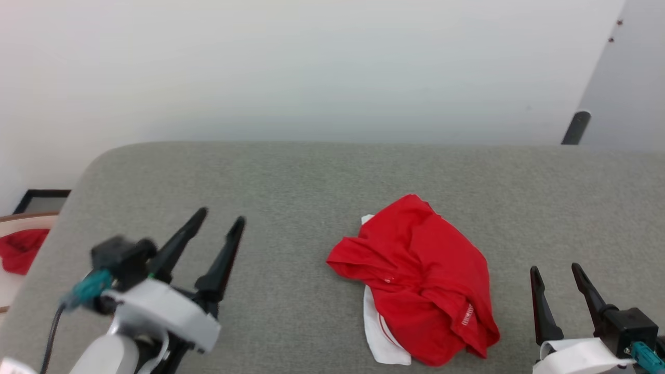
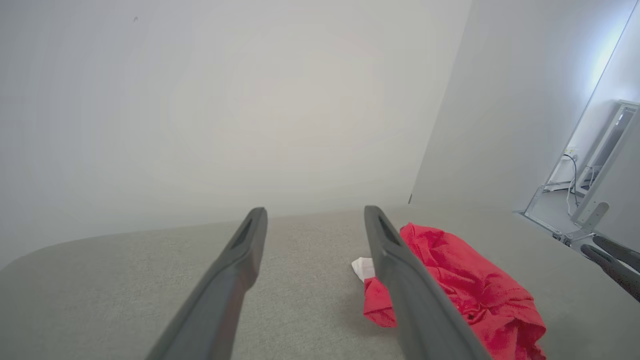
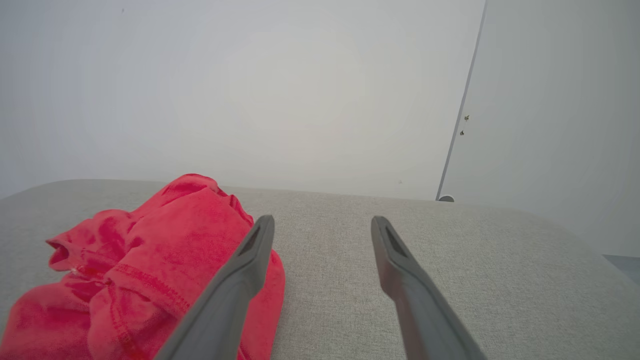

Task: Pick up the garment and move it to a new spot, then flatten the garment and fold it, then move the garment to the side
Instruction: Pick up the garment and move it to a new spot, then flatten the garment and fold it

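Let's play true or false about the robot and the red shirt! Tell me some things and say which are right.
1. The garment lies crumpled on the grey padded surface. True.
2. The left hand is squeezing the garment. False: it is open, off to one side of the garment and holding nothing.
3. The right hand is open. True.
4. The garment is red all over. False: white parts peek out at its far edge and near edge.
5. A blue cloth lies off the surface at the far left. False: the cloth there is a red cloth.
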Controlling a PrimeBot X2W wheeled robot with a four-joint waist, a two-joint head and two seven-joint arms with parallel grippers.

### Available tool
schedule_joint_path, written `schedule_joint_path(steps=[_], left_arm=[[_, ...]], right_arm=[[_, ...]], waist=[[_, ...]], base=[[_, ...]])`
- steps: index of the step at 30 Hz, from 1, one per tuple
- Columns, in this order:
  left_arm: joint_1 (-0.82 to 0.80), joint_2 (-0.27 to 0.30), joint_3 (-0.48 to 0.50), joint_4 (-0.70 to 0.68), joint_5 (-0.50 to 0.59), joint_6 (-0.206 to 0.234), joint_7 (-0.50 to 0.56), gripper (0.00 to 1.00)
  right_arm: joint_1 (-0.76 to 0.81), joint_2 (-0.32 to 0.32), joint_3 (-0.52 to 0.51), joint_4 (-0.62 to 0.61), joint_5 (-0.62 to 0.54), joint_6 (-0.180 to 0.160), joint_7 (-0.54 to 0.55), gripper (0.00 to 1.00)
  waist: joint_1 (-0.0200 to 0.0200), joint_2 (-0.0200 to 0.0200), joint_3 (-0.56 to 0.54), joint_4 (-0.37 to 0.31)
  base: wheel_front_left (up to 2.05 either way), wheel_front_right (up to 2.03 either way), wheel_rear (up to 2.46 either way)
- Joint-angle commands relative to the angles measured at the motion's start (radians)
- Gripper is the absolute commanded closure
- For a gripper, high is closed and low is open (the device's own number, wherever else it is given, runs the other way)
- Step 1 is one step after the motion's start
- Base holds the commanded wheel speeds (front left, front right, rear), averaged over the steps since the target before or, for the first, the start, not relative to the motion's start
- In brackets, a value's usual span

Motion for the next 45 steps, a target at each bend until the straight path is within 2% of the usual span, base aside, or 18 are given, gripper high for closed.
schedule_joint_path(steps=[1,9,17,33,40,45], left_arm=[[0.017,0.003,0.006,0.004,0.012,0.008,-0.015,0.00],[0.123,0.002,0.072,0.067,0.013,0.042,-0.161,0.00],[0.214,0.001,0.141,0.105,0.000,0.049,-0.219,0.00],[0.276,-0.037,0.258,0.118,0.041,0.021,-0.233,0.00],[0.270,-0.050,0.259,0.123,0.053,0.008,-0.233,0.00],[0.225,-0.042,0.233,0.109,0.024,-0.003,-0.170,0.00]], right_arm=[[0.014,-0.003,-0.002,0.001,0.000,0.000,-0.001,0.00],[0.034,-0.004,-0.024,0.003,-0.005,0.000,-0.001,0.00],[0.054,-0.002,-0.050,-0.003,-0.011,0.000,-0.001,0.00],[0.078,0.009,-0.078,-0.020,-0.014,0.000,-0.001,0.00],[0.066,0.011,-0.069,-0.019,-0.016,0.000,-0.001,0.00],[0.051,0.011,-0.060,-0.022,-0.020,0.000,-0.001,0.00]], waist=[[0.0000,-0.0001,-0.010,0.016],[0.0000,-0.0001,-0.026,0.046],[0.0000,-0.0001,-0.037,0.066],[0.0000,-0.0001,-0.035,0.064],[0.0000,-0.0001,-0.027,0.059],[0.0000,-0.0001,-0.010,0.057]], base=[[0.00,0.00,0.00],[0.00,0.00,0.00],[0.00,0.00,0.00],[0.00,0.00,0.00],[0.00,0.00,0.00],[0.00,0.00,0.00]])
